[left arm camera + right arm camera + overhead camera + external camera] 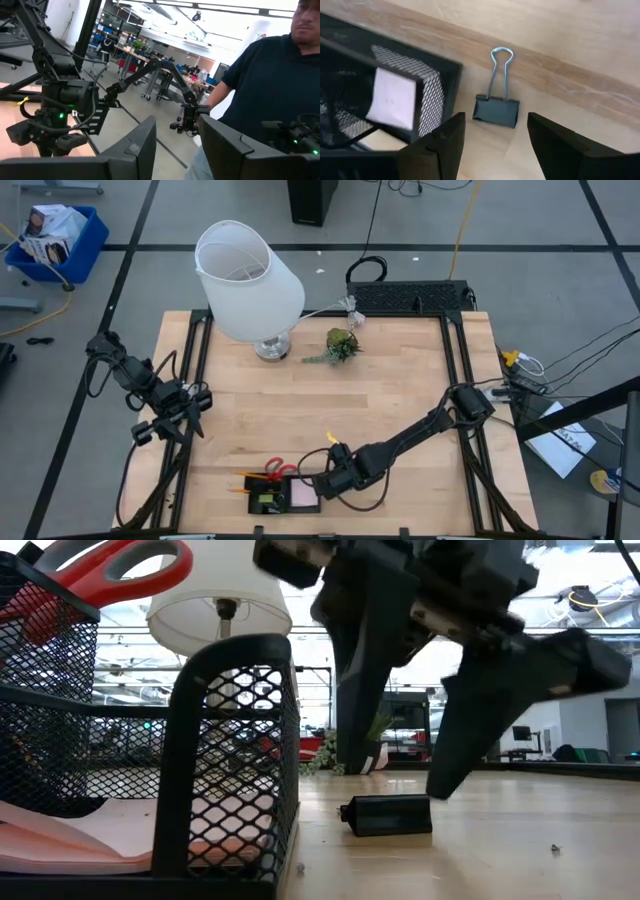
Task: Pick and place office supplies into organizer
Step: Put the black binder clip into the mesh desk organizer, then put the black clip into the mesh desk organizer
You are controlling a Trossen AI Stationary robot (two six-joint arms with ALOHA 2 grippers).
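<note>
The black mesh organizer [281, 497] stands near the table's near edge. It holds a pink sticky-note pad [301, 494], red-handled scissors [274, 469] and orange pencils [246, 477]. A black binder clip [496, 110] with silver wire handles lies flat on the table just right of the organizer [395, 95]. My right gripper [495, 131] is open and hovers over the clip, one finger on either side. In the low view the clip [388, 814] sits below the right gripper [398, 778]. My left gripper [195, 412] is open and waits at the table's left edge, pointing out into the room.
A white lamp [250, 280] and a green plant sprig [342, 345] stand toward the far edge, with a black keyboard-like box [410, 298] behind them. A small yellow tag is fixed to the right arm. A person [270, 85] stands beyond the table in the left wrist view.
</note>
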